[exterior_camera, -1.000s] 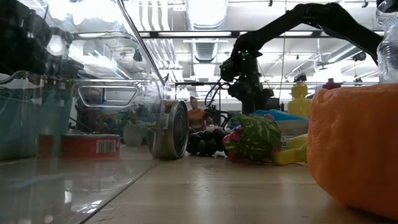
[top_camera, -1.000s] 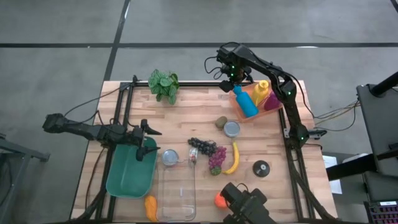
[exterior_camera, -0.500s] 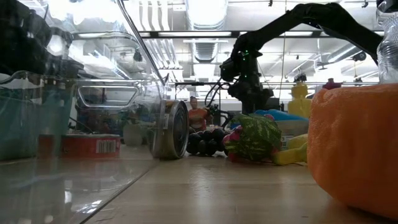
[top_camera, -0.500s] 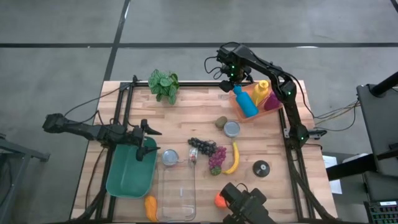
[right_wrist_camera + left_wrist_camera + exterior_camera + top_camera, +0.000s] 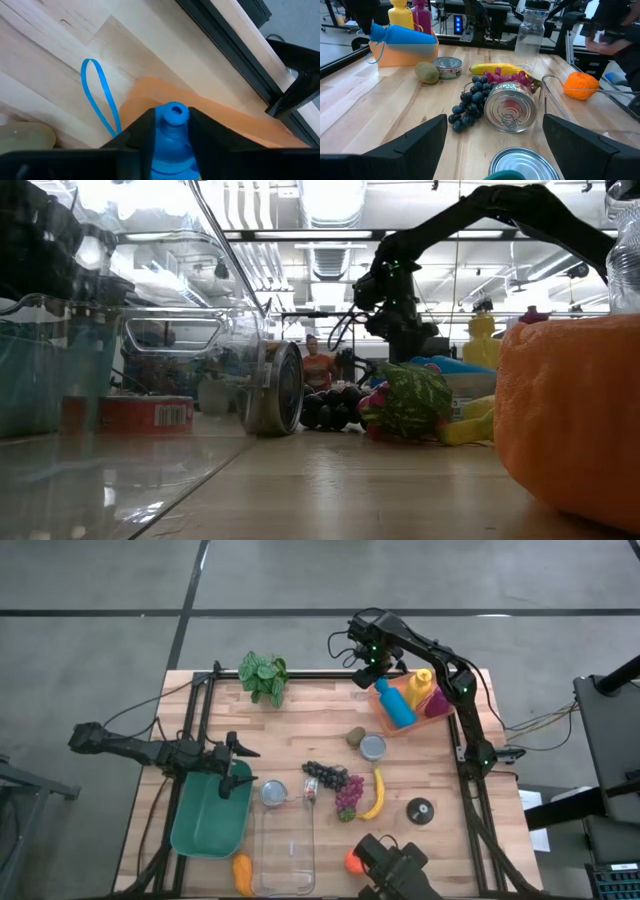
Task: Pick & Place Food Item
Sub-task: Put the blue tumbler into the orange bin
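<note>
On the one wooden table (image 5: 290, 730), I count one clear container (image 5: 285, 850) at 6 o'clock and one green bin (image 5: 205, 825) at 8 o'clock. My left gripper (image 5: 495, 125) hangs over that bin's far edge with its fingers spread wide and nothing between them.

One orange tray (image 5: 437, 712) sits at 1 o'clock and holds three bottles: one blue bottle (image 5: 396, 705) lying down, one yellow bottle (image 5: 421, 686) and one magenta bottle (image 5: 438, 703). My right gripper (image 5: 172, 122) is at the tray's 10 o'clock corner, its fingers narrowed onto the neck of the blue bottle just under the cap.

There is one potted plant (image 5: 264, 677) at 11 o'clock.

Mid-table there are three cans (image 5: 373, 747), two grape bunches (image 5: 330, 776), one banana (image 5: 376, 795) and one kiwi (image 5: 355, 735).
</note>
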{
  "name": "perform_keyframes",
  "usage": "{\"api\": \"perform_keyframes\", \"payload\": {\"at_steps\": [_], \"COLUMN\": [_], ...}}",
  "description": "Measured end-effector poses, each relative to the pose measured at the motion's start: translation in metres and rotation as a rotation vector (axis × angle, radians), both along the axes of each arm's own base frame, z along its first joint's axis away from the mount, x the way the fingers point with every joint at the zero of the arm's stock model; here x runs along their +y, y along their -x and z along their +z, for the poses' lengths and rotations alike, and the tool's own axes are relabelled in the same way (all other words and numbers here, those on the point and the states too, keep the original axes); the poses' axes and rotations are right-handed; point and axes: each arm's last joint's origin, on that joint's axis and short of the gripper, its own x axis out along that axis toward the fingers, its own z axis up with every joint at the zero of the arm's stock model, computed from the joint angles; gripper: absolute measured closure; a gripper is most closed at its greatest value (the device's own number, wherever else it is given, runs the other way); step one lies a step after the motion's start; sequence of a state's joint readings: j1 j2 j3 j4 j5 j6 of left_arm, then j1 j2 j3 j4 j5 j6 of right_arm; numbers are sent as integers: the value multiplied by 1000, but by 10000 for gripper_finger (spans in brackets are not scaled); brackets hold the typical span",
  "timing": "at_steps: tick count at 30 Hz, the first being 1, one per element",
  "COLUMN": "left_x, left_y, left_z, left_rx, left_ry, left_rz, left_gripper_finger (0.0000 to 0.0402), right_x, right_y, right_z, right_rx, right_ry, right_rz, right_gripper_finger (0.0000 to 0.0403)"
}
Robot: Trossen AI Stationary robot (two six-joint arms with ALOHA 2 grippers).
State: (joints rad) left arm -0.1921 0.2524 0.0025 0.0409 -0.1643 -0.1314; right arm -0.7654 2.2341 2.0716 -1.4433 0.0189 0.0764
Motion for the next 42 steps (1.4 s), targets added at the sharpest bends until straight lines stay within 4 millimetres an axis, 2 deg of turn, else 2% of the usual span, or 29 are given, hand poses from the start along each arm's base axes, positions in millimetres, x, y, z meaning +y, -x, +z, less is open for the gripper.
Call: {"api": "perform_keyframes", "payload": {"at_steps": [7,16,27,38,42], "left_x": [0,0,0,0,0], "left_y": [0,0,0,0,0], "left_z": [0,0,0,0,0], "left_rx": [1,0,0,1,1], "left_ry": [0,0,0,0,0], "left_rz": [0,0,0,0,0], "left_gripper_finger": [66,66,66,66,66], "right_x": [0,0,0,4,9], "right_y": [0,-1,-2,-13,-19], "right_z": [0,0,1,22,33], "right_rx": [-2,-5,-12,-67,-50], "right_ry": [1,5,11,81,154], "right_rz": [-2,-7,-4,27,46], "right_gripper_finger": [353,333,355,357,358]}}
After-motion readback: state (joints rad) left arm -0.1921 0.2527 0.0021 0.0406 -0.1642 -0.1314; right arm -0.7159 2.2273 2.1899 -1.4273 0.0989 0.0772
